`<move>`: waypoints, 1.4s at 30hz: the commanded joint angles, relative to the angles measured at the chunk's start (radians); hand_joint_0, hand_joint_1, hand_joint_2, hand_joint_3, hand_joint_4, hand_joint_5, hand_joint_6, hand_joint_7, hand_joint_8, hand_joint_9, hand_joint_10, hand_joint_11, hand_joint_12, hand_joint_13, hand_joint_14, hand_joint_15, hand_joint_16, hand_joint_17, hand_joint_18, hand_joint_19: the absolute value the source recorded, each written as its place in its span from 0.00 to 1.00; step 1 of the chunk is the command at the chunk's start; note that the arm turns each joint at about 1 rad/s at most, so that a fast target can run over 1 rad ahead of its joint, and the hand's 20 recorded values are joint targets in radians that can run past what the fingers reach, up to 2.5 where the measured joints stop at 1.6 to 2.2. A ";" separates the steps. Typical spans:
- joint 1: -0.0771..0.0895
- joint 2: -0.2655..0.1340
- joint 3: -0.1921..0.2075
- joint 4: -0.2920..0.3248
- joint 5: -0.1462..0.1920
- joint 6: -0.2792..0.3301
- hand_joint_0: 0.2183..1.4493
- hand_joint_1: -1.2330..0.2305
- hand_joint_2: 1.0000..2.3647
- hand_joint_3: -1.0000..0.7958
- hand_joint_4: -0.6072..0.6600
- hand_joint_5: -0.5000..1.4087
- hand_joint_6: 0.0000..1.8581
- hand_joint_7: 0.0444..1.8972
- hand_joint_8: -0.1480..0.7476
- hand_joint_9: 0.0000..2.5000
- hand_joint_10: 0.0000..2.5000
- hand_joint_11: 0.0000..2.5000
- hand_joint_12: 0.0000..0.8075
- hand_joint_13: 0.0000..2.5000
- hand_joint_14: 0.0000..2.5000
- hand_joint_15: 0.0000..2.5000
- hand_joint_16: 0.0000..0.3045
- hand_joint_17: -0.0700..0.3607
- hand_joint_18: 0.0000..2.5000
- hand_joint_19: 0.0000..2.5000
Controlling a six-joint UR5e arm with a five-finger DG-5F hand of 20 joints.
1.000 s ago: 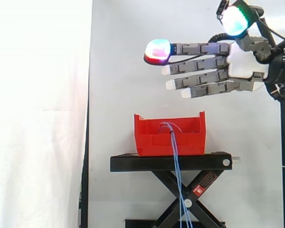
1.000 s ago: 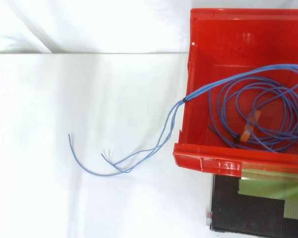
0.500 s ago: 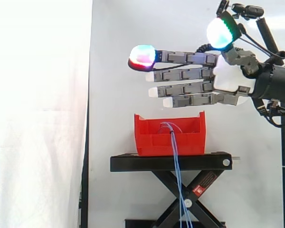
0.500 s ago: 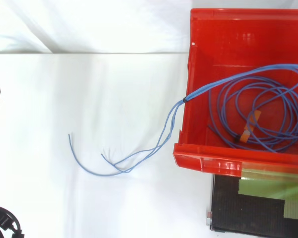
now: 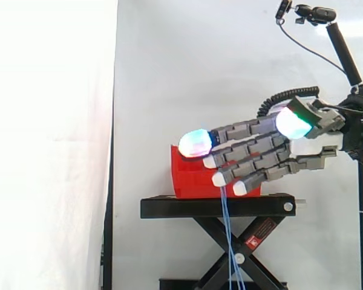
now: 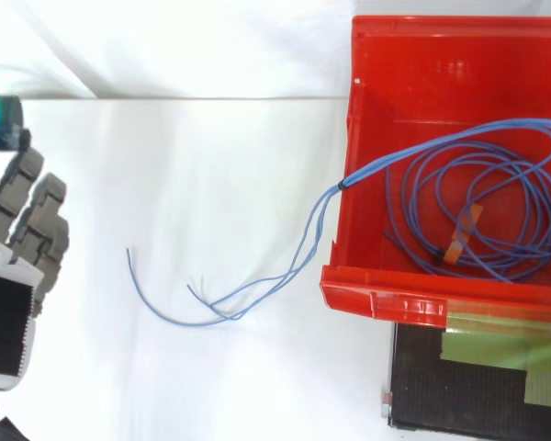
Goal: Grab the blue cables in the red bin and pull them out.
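The robot hand (image 5: 317, 147) is nearest, its fingers straight and apart, tilted slightly downward, with nothing in them. Its fingertips (image 5: 219, 179) sit about level with the top of the bin. Seen from above, the red bin (image 6: 386, 301) lies well apart from the hand, out beyond it. It rests on a black stand (image 5: 218, 207) lower than the hand. The blue cables (image 6: 496, 188) lie coiled inside the bin. Their loose ends spill over the wall on the hand's side and dangle past the stand.
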 commanded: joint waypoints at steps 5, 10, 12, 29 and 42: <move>0.000 0.001 0.003 -0.078 -0.034 -0.082 0.46 0.31 0.00 0.00 0.62 0.31 0.00 0.07 0.38 0.00 0.00 0.05 0.40 0.00 0.00 0.13 0.15 0.40 0.00 0.21; 0.000 -0.001 0.006 -0.001 -0.037 -0.246 0.46 0.31 0.00 0.00 0.62 0.31 0.00 0.07 0.38 0.00 0.00 0.05 0.40 0.00 0.00 0.13 0.15 0.40 0.00 0.21; 0.000 -0.001 0.006 0.063 -0.034 -0.340 0.46 0.31 0.00 0.00 0.62 0.32 0.00 0.07 0.38 0.00 0.00 0.05 0.40 0.00 0.00 0.13 0.15 0.40 0.00 0.21; 0.002 -0.121 0.130 0.096 -0.085 -0.574 0.47 0.31 0.00 0.00 0.62 0.32 0.00 0.08 0.39 0.00 0.00 0.06 0.40 0.00 0.00 0.14 0.15 0.40 0.00 0.21; -0.009 -0.271 0.288 0.077 -0.270 -0.722 0.47 0.31 0.00 0.00 0.63 0.32 0.00 0.08 0.39 0.00 0.00 0.06 0.39 0.00 0.00 0.14 0.15 0.40 0.00 0.21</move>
